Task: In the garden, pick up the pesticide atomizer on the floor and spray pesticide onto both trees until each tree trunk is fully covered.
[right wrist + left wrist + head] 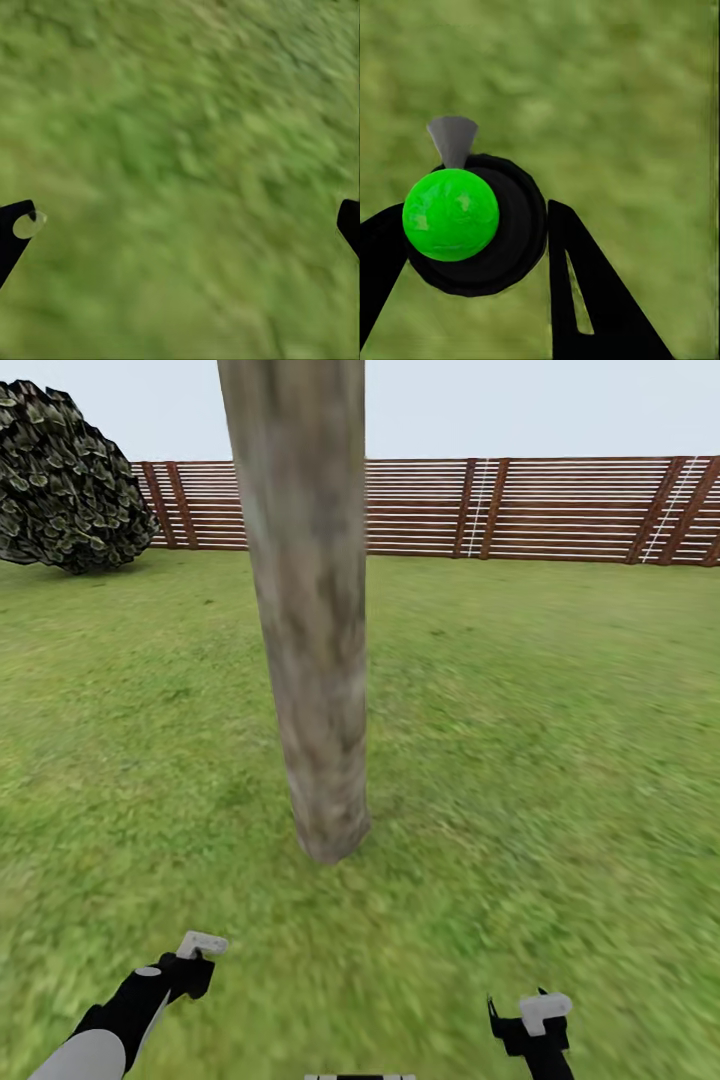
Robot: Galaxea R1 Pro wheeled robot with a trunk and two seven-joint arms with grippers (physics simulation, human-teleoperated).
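One tree trunk [310,640], thick, pale grey-brown and slightly leaning, rises from the grass straight ahead; its crown is above the frame. The pesticide atomizer [472,225] is a black round body with a bright green cap and a grey nozzle. My left gripper [472,262] is shut on it, a black finger [577,285] on each side, over grass. In the head view the left gripper [195,960] sits low at the left, short of the trunk's base. My right gripper [530,1020] is low at the right, and its wrist view shows the right gripper [180,225] open and empty.
A green lawn [540,740] spreads all around the trunk. A brown slatted wooden fence [520,510] closes the far side. A dark mottled green leafy mass [65,480] sits on the grass at the far left by the fence.
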